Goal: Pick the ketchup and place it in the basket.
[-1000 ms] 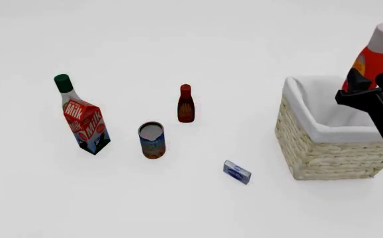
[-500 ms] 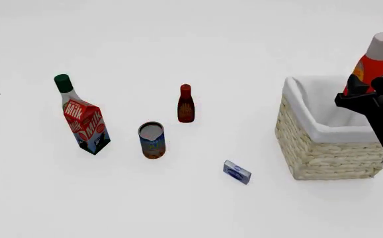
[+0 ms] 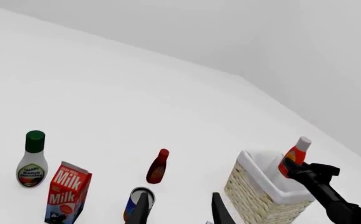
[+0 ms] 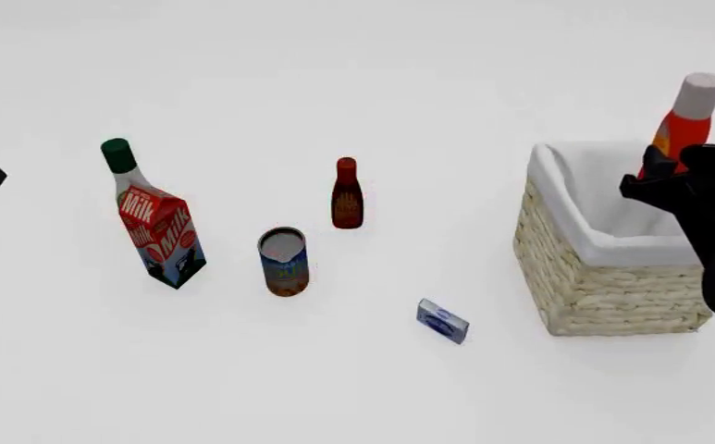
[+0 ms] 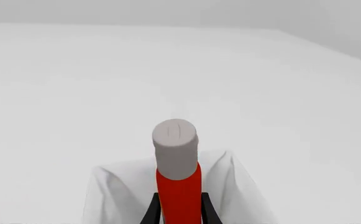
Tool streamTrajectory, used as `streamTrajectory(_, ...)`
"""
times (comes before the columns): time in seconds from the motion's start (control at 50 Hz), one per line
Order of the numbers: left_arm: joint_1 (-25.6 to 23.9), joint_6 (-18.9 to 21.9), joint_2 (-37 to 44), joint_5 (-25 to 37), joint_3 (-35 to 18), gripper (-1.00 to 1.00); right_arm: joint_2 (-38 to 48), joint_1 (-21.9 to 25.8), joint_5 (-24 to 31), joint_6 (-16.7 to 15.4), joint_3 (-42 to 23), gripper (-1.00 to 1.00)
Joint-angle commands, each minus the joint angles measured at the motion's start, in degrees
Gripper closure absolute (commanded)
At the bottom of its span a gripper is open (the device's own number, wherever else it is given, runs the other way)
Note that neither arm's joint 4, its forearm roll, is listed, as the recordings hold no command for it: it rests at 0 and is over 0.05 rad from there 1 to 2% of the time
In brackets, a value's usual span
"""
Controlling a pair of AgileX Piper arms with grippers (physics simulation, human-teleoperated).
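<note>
Right gripper (image 4: pixel 656 178): clamped on the ketchup (image 4: pixel 683 122), fingers either side of the red body below the cap; the right wrist view shows both black fingers (image 5: pixel 152 211) pressed against the bottle.
Ketchup: held aloft, cap up, tilted slightly, over the far right part of the basket (image 4: pixel 579 277); its base sits at about rim height and is partly hidden by the gripper, so whether it has entered the lining cannot be told.
Right arm: reaches in from the right edge of the front view, wrist above the basket's right side, dark links covering part of the rim.
Left gripper (image 3: pixel 179 209): fingers spread, holding nothing, pointing out across the table towards the can (image 3: pixel 138 201).
Left arm: parked at the far left edge of the front view, only a dark corner showing.
Progress: pick done, carry to the basket looks done; lowering and release are left, by my reading.
Next move calls for: a short descent into the lined hollow before the fingers part, or the tall bottle may tip against the rim.
Others: milk carton (image 4: pixel 160 234), green-capped bottle (image 4: pixel 120 165), small dark bottle (image 4: pixel 347 193), can (image 4: pixel 283 261) and blue packet (image 4: pixel 442 320) stand well apart from the basket, to its left.
</note>
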Motion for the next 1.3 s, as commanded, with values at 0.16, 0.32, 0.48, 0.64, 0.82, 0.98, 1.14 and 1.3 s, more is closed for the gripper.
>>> streamTrajectory(0.16, -0.11, -0.06, 0.13, -0.12, -0.48, -1.00, 4.33, -1.00, -1.28, 0.57, -0.79, 1.00)
streamTrajectory(0.32, -0.11, -0.08, 0.19, -0.23, -0.63, -1.00, 6.09, -1.14, -1.72, 0.40, -0.77, 1.00)
streamTrajectory(0.48, 0.12, -0.24, -0.19, -0.21, -0.26, -1.00, 7.75, -1.26, -2.52, 0.45, -0.73, 1.00)
streamTrajectory(0.64, 0.28, -0.37, -0.51, -0.10, -0.07, -1.00, 8.38, -1.45, -2.81, 0.38, -0.59, 1.00)
streamTrajectory(0.82, 0.24, -0.32, -0.67, 0.03, -0.08, -1.00, 9.69, -2.10, -2.87, 0.34, -0.95, -1.00)
streamTrajectory(0.98, 0.35, -0.40, -0.95, 0.13, 0.09, -1.00, 9.47, -1.87, -2.91, 0.60, -0.78, -1.00)
streamTrajectory(1.14, 0.25, -0.49, -1.00, 0.20, -0.06, -1.00, 8.25, -1.67, -2.59, 0.50, -0.47, -1.00)
streamTrajectory(1.3, 0.29, -0.56, -1.16, 0.27, -0.01, -1.00, 2.02, 0.14, -0.16, 0.18, 0.35, -1.00)
